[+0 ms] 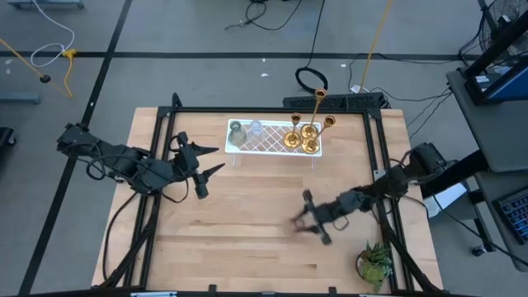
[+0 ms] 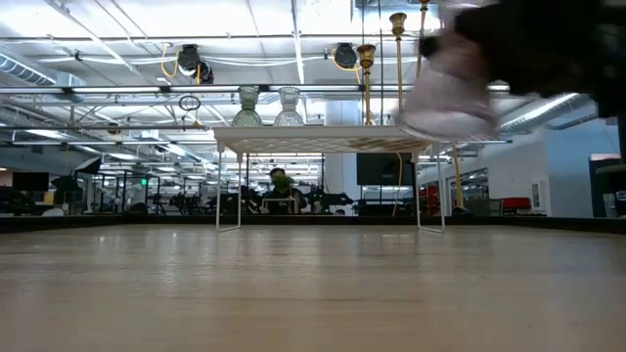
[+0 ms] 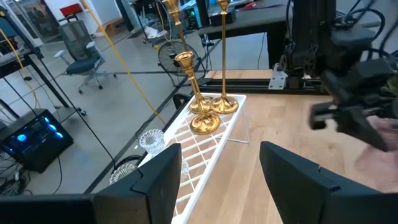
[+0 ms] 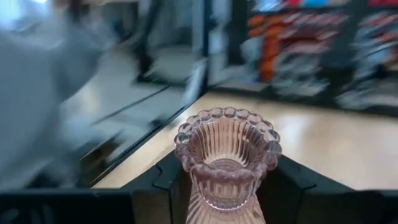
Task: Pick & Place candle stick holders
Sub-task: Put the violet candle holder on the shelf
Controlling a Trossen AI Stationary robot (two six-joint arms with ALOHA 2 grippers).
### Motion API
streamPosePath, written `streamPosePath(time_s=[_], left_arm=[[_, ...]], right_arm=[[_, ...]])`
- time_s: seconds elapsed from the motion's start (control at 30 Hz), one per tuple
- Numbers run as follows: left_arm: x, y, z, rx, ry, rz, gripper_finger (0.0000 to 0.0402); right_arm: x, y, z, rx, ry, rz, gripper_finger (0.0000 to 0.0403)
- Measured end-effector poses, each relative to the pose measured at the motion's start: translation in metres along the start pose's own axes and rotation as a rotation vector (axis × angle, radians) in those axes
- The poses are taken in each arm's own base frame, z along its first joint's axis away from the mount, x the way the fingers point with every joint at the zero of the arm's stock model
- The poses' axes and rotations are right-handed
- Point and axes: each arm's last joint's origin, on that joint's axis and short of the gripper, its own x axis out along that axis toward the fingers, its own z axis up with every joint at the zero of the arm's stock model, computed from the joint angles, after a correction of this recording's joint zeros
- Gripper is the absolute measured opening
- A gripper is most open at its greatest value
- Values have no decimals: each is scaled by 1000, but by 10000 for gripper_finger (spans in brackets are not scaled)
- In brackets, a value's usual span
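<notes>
A white lattice tray stands on thin legs at the table's far middle. On it stand a greenish glass holder, a clear glass holder and three gold holders, two tall and one short. My right gripper is right of the table's centre, shut on a pinkish glass holder, which shows blurred in the low view. My left gripper hangs open and empty left of the tray, its fingers pointing toward the tray. My right gripper pinches the pinkish glass holder at its narrow waist, below the beaded rim, between its two fingers. The fingers come roughly level from the table's right side. The holder stands upright in the hold, rim up, lifted clear of the table.
A small green potted plant stands at the near right corner. Black frame rails run along the table's left, right and far sides. Bare wood lies between the tray and the near edge.
</notes>
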Motion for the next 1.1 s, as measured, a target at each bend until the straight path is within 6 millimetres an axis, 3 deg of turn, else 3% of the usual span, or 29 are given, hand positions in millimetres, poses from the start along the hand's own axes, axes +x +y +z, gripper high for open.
streamPosePath(time_s=[0.3,0.5,0.63,0.87,1.1], left_arm=[[0,0,0,-3,2,0,225],[0,1,-5,40,42,5,225],[1,0,-10,63,62,7,225],[1,1,-13,87,83,10,225],[2,0,-13,82,84,14,225]], right_arm=[[47,-51,52,-135,-114,-273,125],[78,-69,86,-277,44,-612,135],[82,-81,99,-292,106,-827,125],[74,-109,104,-348,108,-928,133],[73,-143,82,-380,186,-1010,125]])
